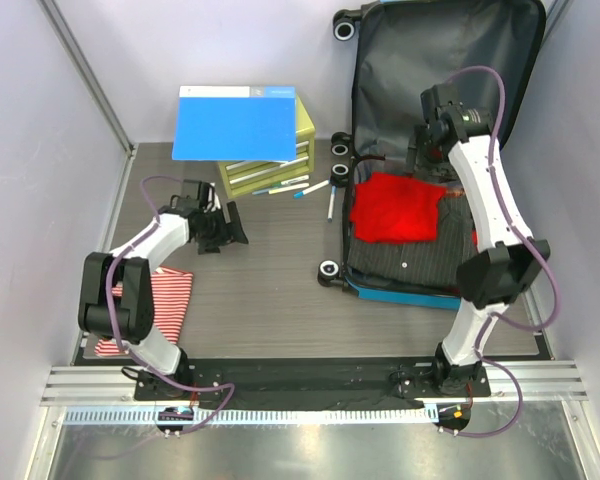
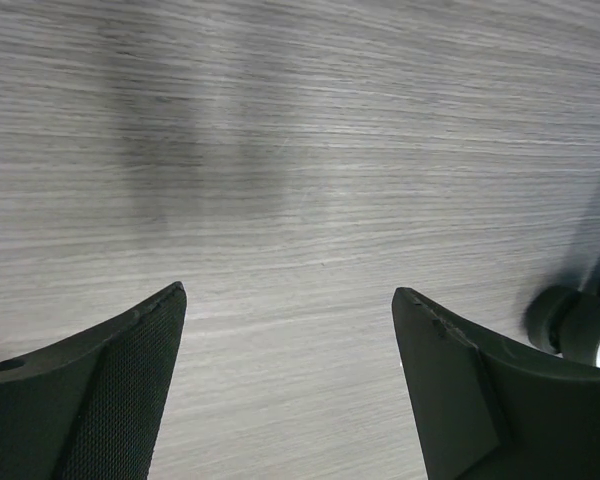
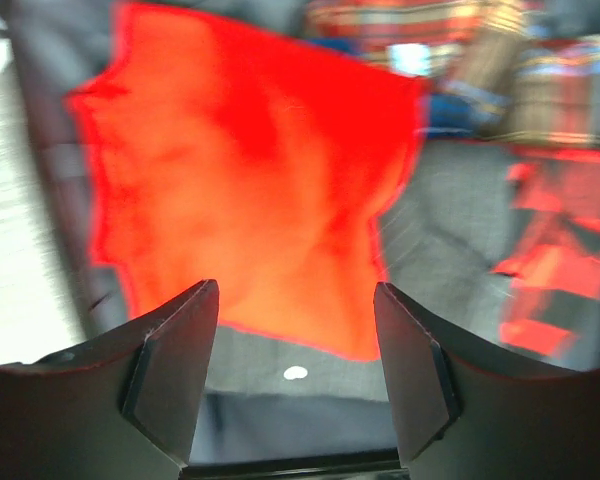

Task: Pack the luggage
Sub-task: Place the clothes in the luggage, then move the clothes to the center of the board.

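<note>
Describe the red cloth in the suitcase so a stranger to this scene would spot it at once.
Find the open luggage at the right of the table, its lid standing up at the back. In its flat half, on dark folded clothes, lies the red cloth. It is plain bright red, unlike the red-and-white striped cloth out on the table's near left.

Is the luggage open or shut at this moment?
Open. The luggage has its lid standing raised with the grey lining showing, and a red cloth lies inside the lower half.
</note>
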Robot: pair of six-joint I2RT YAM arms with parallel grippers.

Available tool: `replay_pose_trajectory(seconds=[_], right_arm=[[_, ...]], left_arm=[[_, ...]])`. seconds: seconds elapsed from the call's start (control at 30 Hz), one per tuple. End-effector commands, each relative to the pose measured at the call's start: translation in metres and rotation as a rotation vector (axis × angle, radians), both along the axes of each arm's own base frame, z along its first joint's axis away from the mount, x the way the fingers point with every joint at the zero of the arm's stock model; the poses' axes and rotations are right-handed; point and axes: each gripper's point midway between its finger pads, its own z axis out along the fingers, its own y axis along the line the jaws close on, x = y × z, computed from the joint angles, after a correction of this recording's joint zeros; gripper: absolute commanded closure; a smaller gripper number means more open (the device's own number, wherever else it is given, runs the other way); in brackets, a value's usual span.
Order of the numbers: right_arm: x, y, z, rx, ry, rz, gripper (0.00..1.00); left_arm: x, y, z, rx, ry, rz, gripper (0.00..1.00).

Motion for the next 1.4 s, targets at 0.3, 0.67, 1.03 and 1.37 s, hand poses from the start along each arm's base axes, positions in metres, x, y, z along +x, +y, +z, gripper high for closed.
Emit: replay_pose_trajectory(seconds=[0.3,0.67,1.03,1.37], right_arm=[[-0.008,0.051,-0.103,0.291,0.089,0.081,0.31],[-0.025,0.012,-0.169,0.276,0.221,0.001,0.31],[-0.003,0.039,-0.122,0.407,0.095,0.088,0.31],[-0.006,0.056,-0.075,0.504,-0.007,0.148,0.31]], left_arm=[[-0.03,0.061,0.044,0.256,-0.043,0.132,0.13],[-0.095,0.13,0.022,0.349,0.116,0.39,0.13],[-0.103,0.126,-0.016,0.342,0.215,0.4,0.35],[-0.101,0.127,-0.044,0.356,0.27,0.376,0.43]])
